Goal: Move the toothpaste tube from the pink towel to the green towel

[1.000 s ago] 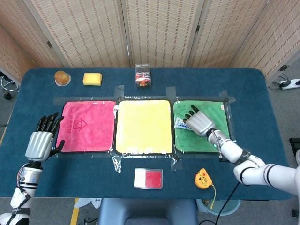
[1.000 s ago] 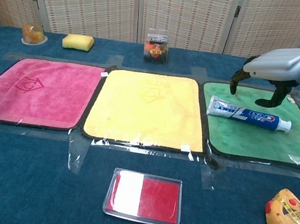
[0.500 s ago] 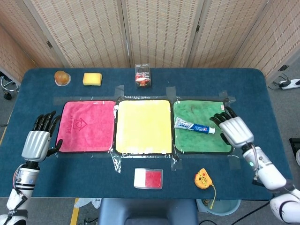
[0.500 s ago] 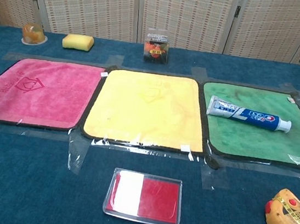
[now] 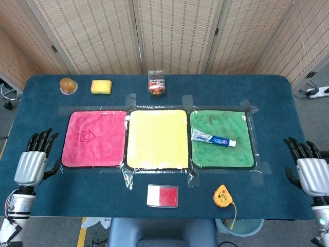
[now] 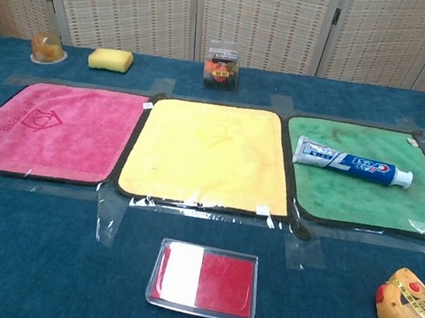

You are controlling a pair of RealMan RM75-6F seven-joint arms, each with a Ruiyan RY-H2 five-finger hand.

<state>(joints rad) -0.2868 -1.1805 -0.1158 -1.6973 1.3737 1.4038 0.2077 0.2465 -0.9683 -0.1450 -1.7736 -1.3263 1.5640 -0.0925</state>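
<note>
hands sit at the two near corners of the table. left hand (image 5: 32, 165) hovers over the blue cloth just outside the near left corner of the pink towel (image 5: 95, 138), palm down, fingers spread and holding nothing. right hand (image 5: 310, 172) is at the far right edge of the table, well apart from the green towel (image 5: 221, 154), fingers likewise spread and released; neither hand shows in the chest view.

toothpaste tube (image 5: 213, 138) lies flat across the middle of the green towel, its flat crimped end toward the yellow towel (image 5: 157, 138) and its cap pointing to the right edge. in the chest view the tube (image 6: 352, 163) lies wholly within the towel's border.

three towels lie side by side, taped down: pink, yellow, green. in front of the yellow one is a clear flat case (image 5: 162, 196) with a red and white insert, and in front of the green one a yellow tape measure (image 5: 222, 196). along the back edge stand an orange object on a small dish (image 5: 68, 85), a yellow sponge (image 5: 101, 87) and a small clear box (image 5: 156, 83) with something red and dark inside.
</note>
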